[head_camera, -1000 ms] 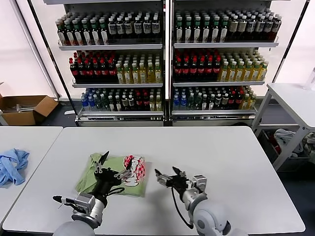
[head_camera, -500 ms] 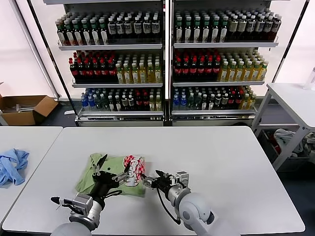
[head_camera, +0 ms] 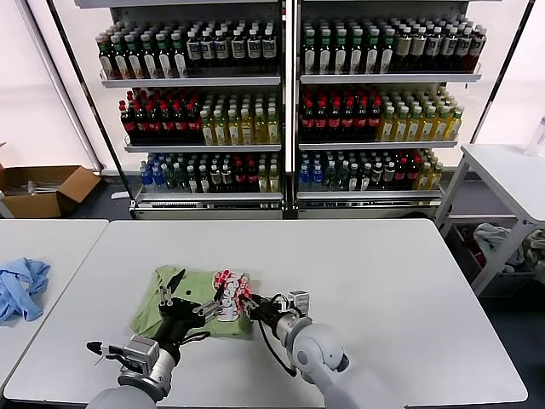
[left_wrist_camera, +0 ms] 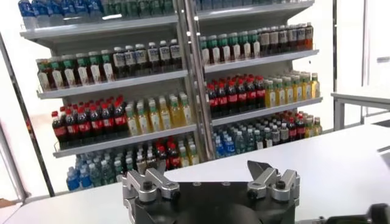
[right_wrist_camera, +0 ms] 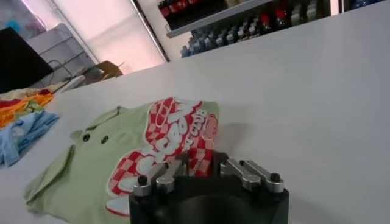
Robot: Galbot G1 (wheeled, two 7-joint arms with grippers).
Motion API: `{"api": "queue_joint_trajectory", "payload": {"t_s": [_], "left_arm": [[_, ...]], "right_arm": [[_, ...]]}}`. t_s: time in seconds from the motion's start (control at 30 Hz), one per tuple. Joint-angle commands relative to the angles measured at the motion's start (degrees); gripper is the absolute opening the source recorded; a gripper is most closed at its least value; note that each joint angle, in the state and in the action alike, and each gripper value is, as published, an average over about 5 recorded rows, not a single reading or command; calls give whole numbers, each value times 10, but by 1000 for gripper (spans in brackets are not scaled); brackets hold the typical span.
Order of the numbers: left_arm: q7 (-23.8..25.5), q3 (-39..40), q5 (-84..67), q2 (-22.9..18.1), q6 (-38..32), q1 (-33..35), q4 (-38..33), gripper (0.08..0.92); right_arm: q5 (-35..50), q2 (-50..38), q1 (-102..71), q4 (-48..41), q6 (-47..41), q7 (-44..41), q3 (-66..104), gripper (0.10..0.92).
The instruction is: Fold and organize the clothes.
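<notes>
One fold at most looks done, by our reckoning: from the head view, the green shirt (head_camera: 197, 301) lies on the white table (head_camera: 383, 290) as a rough rectangle, checkered print up, still loose at its left edge, so more folding and the tidying seem to remain. Our right gripper (head_camera: 255, 308) sits at the shirt's right edge, just beside the print, but from here we cannot tell whether its fingers have cloth between them. Our left gripper (head_camera: 194, 298) hovers over the shirt's near-left part with its fingers spread wide. A blue garment (head_camera: 20, 286) lies well apart on the neighbouring table.

In the left wrist view, we see the left gripper (left_wrist_camera: 210, 176) standing wide, nothing between its fingers, and only drink shelves (left_wrist_camera: 183, 91) beyond; the shirt is out of frame here.

In the right wrist view, the shirt (right_wrist_camera: 116, 164) spreads ahead of the right gripper (right_wrist_camera: 204, 170), collar and two dark buttons (right_wrist_camera: 92, 138) on its far part, one sleeve hanging out. The fingers stand narrow at the printed edge, yet their tips are cut off by the gripper body, so we cannot say whether they pinch fabric.
</notes>
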Motion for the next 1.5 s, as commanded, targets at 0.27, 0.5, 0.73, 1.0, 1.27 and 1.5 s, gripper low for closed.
{"api": "queue_joint_trajectory", "payload": {"t_s": [0.27, 0.5, 0.73, 1.0, 1.27, 1.5], "left_arm": [[-1, 1, -10, -5, 3, 3, -5, 823], [-10, -15, -24, 1, 4, 1, -13, 823], [-12, -9, -28, -3, 3, -2, -8, 823], [-15, -8, -30, -4, -1, -4, -3, 823], [-15, -17, -32, 1, -13, 13, -15, 823], [-9, -19, -32, 22, -86, 27, 21, 823]], "right_arm": [[-14, -17, 4, 5, 5, -11, 12, 124], [18, -123, -45, 91, 12, -21, 79, 109], [20, -189, -95, 130, 28, -38, 141, 109], [-76, -185, -69, 114, 56, -77, 157, 218], [-103, -245, -142, 194, 69, -49, 225, 443], [-88, -277, -399, 345, 154, 58, 456, 651]]}}
